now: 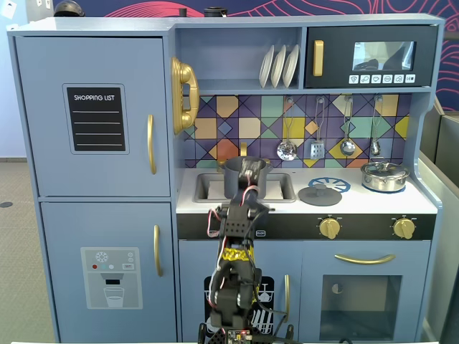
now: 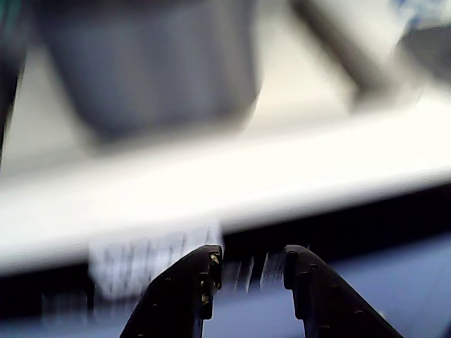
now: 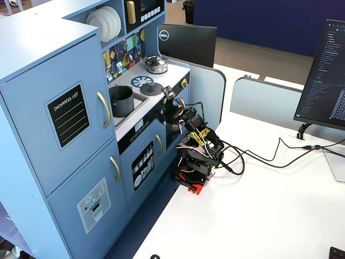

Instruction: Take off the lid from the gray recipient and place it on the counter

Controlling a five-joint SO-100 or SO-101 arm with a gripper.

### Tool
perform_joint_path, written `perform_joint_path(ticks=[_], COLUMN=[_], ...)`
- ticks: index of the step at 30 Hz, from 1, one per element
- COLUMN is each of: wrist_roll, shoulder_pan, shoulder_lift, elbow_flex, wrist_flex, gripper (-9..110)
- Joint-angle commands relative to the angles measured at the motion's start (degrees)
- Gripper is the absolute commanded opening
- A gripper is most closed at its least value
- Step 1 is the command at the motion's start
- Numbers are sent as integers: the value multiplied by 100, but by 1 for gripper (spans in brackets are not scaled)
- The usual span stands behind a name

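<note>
**Q:** Where is the lid, taking the pot as the reference point?

**A:** The matte dark gray cylindrical toy pot (image 1: 238,177) stands in the recessed sink of the white flat worktop (image 1: 308,204) of the blue toy kitchen. Its top is uncovered. The round, flat, dark gray lid with a small central knob (image 1: 320,194) lies flat on the worktop to the right of the pot in a fixed view, apart from it, overlapping the near edge of the blue round burner print (image 1: 332,184). In the other fixed view the same lid (image 3: 152,89) lies to the right of the pot (image 3: 121,100), beside the burner print.

**Q:** And the arm?

**A:** The black robot arm (image 1: 233,272) rises in front of the kitchen, directly below the pot in that fixed view. Its upper part crosses in front of the pot there. The claw (image 2: 251,267) appears in the wrist view as two dark fingers (image 2: 189,285) entering from the bottom edge, a moderate gap between them, holding nothing. That view is blurred; the pot (image 2: 155,63) fills its upper left, above the pale front edge of the worktop.

**Q:** Anything else near the pot?

**A:** Further right of the pot than the lid, a low shiny silver pot with its own lid (image 1: 384,175) stands on the worktop.
</note>
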Motion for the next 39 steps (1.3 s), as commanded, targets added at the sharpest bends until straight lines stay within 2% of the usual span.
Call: perform_joint_path(ticks=[1, 10, 13, 16, 19, 39], wrist_roll=[70, 457, 246, 545, 70, 44], shoulder_pan=[-563, -826, -826, -905, -879, -721], shoulder_lift=[308, 633, 633, 633, 633, 642], elbow_flex=[686, 2813, 3041, 3050, 3050, 3050], wrist_flex=[606, 729, 1397, 2127, 2953, 3006], gripper=[0, 0, 0, 0, 1, 6])
